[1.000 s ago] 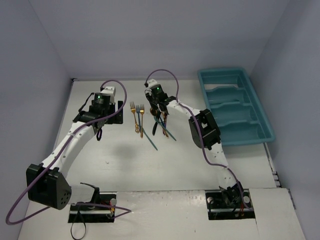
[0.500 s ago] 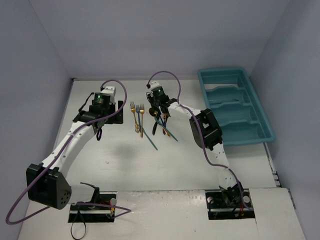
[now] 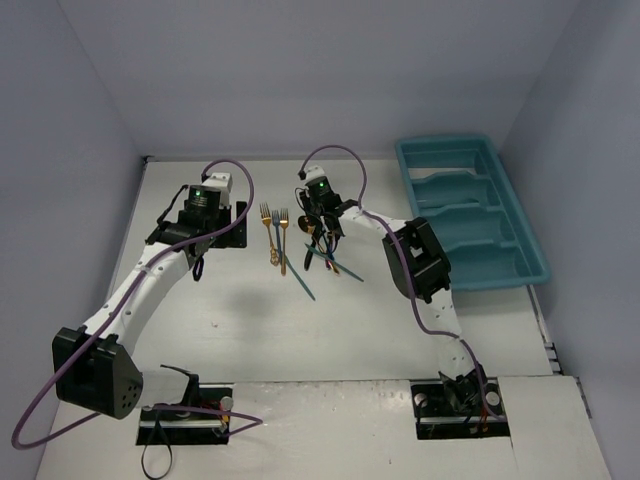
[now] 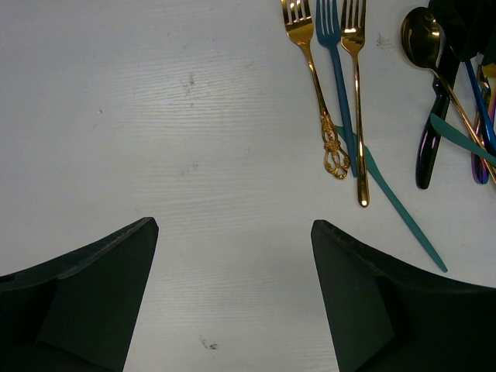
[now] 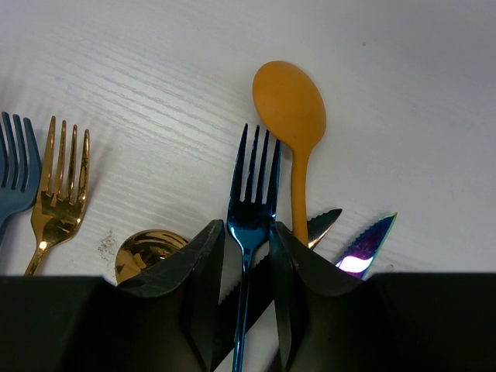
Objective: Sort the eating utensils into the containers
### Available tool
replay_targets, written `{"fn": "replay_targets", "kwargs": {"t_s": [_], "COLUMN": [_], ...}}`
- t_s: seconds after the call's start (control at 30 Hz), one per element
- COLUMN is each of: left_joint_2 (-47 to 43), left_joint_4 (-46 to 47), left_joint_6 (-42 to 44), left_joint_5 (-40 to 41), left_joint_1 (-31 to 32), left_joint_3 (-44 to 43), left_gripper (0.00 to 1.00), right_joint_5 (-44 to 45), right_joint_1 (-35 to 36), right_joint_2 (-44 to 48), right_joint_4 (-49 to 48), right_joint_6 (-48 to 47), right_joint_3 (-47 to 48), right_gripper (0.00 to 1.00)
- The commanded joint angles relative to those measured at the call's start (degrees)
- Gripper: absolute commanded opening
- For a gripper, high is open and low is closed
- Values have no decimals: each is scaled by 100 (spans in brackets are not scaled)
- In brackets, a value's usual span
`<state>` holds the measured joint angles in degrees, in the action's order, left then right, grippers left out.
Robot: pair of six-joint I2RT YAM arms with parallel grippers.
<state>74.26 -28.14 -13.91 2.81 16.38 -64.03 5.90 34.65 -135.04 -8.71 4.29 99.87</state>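
A shiny blue fork (image 5: 254,194) sits between my right gripper's (image 5: 248,229) fingers, tines pointing away, and the gripper is partly open around its neck. The gripper (image 3: 318,225) is over a pile of utensils at the table's middle. Around it lie an orange spoon (image 5: 291,108), a gold spoon (image 5: 143,252) and an iridescent knife tip (image 5: 368,244). My left gripper (image 4: 235,232) is open and empty over bare table, to the left of two gold forks (image 4: 314,85), a teal fork (image 4: 337,85) and a teal knife (image 4: 399,209). The teal tray (image 3: 497,281) stands at the far right.
A dark iridescent knife (image 4: 430,147) and a gold spoon (image 4: 422,31) lie in the pile by the right gripper. Grey walls close the table at the left, back and right. The tray's compartments show nothing in them from above.
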Motion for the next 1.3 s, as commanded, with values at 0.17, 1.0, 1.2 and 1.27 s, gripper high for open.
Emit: {"fn": "replay_targets", "kwargs": {"t_s": [0.17,1.0,1.2,1.27], "left_joint_2": [-105,-87,-92,-88], "left_joint_4": [107,107,107,107], "left_joint_6": [-50,-77,-68,-68], "left_joint_5": [-27,-110,-96,-105], "left_joint_1": [-30,-30,-30,-30], "left_joint_3": [-312,-317,-312,-312], "left_gripper": [78,78,78,78], "right_joint_5": [297,48,87,95], "right_joint_1": [50,126,129,129], "right_joint_2": [1034,1123,893,823], "right_joint_4": [203,238,243,247], "right_joint_6": [50,436,410,431], "right_joint_3": [-342,-862,-657,-644], "right_gripper": [29,24,23,23]}}
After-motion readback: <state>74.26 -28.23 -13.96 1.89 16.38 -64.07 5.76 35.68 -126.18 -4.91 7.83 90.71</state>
